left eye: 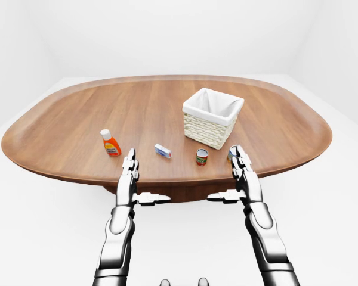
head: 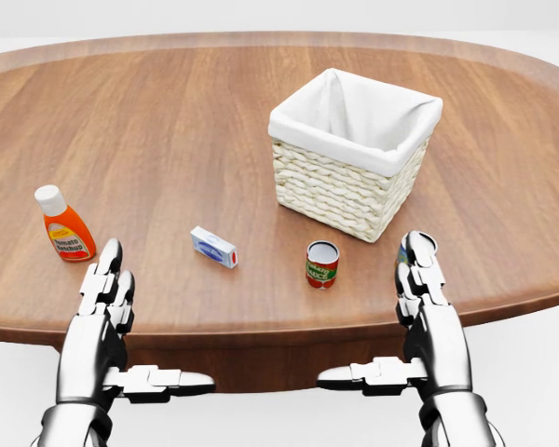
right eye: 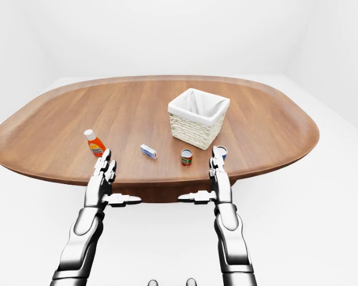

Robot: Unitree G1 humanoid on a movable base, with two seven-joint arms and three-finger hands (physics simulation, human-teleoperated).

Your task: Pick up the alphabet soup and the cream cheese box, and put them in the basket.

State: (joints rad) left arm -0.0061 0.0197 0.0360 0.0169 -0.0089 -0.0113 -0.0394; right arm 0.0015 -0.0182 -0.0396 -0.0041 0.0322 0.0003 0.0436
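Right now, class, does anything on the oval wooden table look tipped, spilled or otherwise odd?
Nothing stands out. The tomato sauce can and orange ketchup bottle stand upright, the small blue-and-white box lies flat, and the white-lined wicker basket sits level.
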